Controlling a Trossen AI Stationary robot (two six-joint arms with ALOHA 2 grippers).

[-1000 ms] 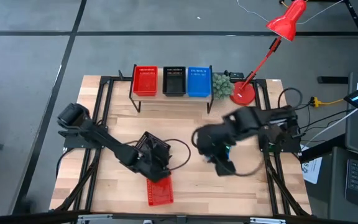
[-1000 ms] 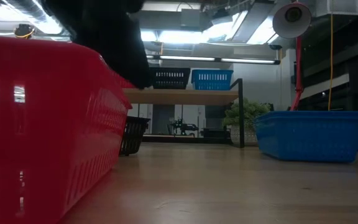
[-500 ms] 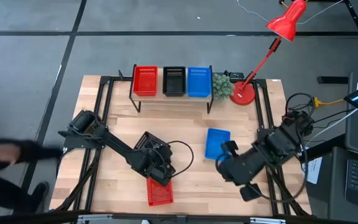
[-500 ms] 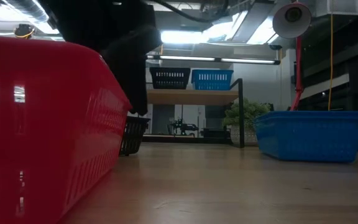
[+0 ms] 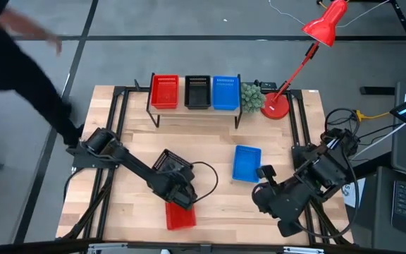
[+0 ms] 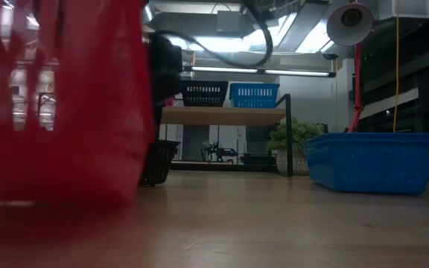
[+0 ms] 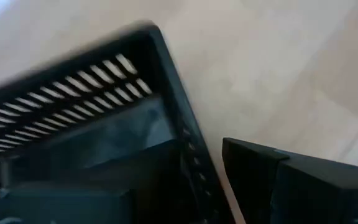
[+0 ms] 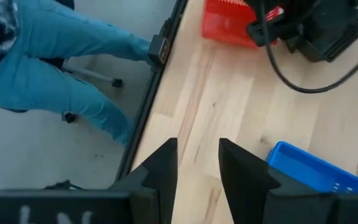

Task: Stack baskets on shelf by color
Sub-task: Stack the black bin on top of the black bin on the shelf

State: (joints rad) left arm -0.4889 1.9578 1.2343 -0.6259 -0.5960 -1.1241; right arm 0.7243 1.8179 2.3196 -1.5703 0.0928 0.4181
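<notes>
The shelf (image 5: 196, 111) stands at the far middle and carries a red (image 5: 165, 92), a black (image 5: 197, 92) and a blue basket (image 5: 225, 92). A loose black basket (image 5: 170, 164) stands on the table. A red basket (image 5: 180, 216) lies just nearer than it and shows blurred and tipped in the low view (image 6: 65, 112). My left gripper (image 5: 180, 192) is low between these two, and the black basket's slotted rim (image 7: 166, 93) fills its wrist view. A blue basket (image 5: 246, 162) rests on its bottom. My right gripper (image 8: 197, 165) is open and empty beside its near end (image 5: 261, 176).
A red desk lamp (image 5: 277, 106) and a small plant (image 5: 251, 97) stand right of the shelf. A person reaches over the floor at the far left (image 5: 27, 63), and their legs show beyond the table's edge (image 8: 55, 62). Bare wood lies between the shelf and the loose baskets.
My right arm has drawn back from over the blue basket toward the near right corner, and the basket stays on the table. My left gripper has edged toward the near edge. The red basket has tipped up and blurs in the low view. A person has come in at the left.
</notes>
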